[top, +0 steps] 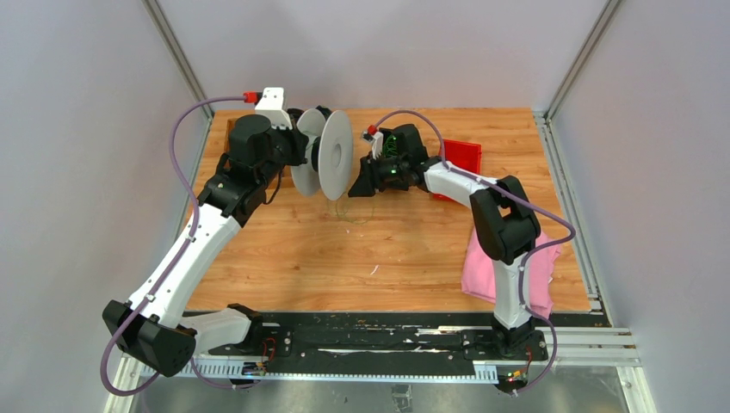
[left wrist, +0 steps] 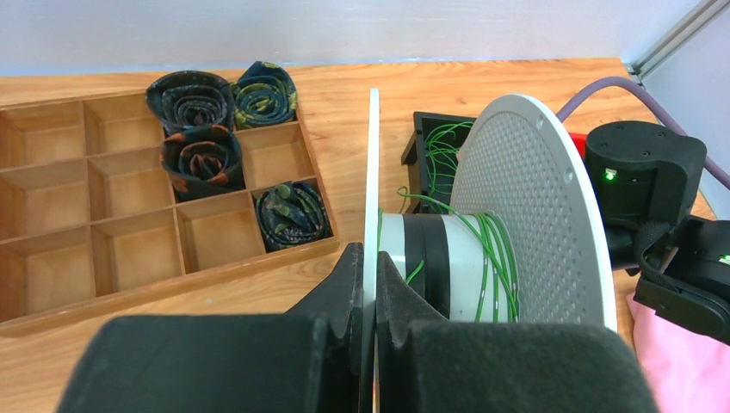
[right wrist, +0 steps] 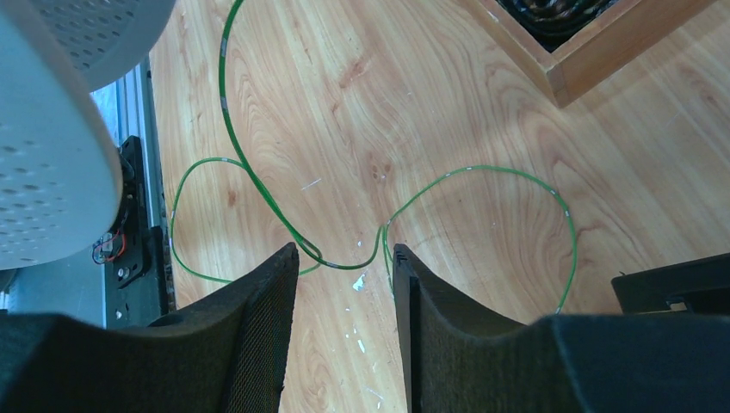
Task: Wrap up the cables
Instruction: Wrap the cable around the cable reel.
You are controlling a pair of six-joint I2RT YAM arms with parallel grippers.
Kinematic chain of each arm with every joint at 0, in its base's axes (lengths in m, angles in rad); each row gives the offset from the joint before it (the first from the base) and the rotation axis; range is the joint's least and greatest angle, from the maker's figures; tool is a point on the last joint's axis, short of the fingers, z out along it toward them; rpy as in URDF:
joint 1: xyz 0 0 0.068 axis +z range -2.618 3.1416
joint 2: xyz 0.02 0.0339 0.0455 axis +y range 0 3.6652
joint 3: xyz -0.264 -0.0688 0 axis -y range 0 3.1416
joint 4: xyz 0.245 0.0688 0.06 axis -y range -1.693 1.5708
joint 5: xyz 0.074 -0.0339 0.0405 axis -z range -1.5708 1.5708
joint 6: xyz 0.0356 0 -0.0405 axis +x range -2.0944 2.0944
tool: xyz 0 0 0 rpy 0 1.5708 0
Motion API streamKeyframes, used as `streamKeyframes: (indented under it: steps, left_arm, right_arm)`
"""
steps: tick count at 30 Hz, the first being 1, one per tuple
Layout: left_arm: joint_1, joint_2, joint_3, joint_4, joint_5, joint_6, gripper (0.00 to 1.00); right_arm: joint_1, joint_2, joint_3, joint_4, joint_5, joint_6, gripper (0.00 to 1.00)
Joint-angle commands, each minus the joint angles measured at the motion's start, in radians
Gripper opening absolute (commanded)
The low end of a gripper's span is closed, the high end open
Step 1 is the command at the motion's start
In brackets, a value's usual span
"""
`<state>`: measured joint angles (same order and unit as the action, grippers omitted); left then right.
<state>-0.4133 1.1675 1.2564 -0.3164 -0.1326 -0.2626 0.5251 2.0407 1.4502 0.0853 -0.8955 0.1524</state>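
What we cannot see in full
The cables (right wrist: 482, 169) run off the right wrist view's top edge and slip behind the right gripper (right wrist: 344, 251), so we cannot tell if it touches them; the spool (right wrist: 43, 172) and tray (right wrist: 594, 52) are cropped there, and the left gripper (left wrist: 368, 256) hides the spool's lower rim.

Cables (left wrist: 499, 262) look smooth, table (right wrist: 387, 103) grained wood, spool (left wrist: 525, 215) matt perforated plastic.
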Motion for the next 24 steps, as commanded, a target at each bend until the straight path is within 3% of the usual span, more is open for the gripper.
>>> streamKeyframes:
  steps: [1,17,24]
  left_arm:
    - [0.009,-0.035,0.027,0.083,0.013,-0.014,0.00]
    - [0.008,-0.040,0.022,0.082,0.016,-0.015,0.00]
    - [0.008,-0.041,0.017,0.082,0.015,-0.014,0.00]
  right_arm:
    - [0.018,0.012,0.045,0.020,-0.033,0.021,0.45]
    - [0.019,0.034,0.063,0.109,-0.088,0.122,0.43]
    - [0.019,0.054,0.093,0.101,-0.097,0.133,0.33]
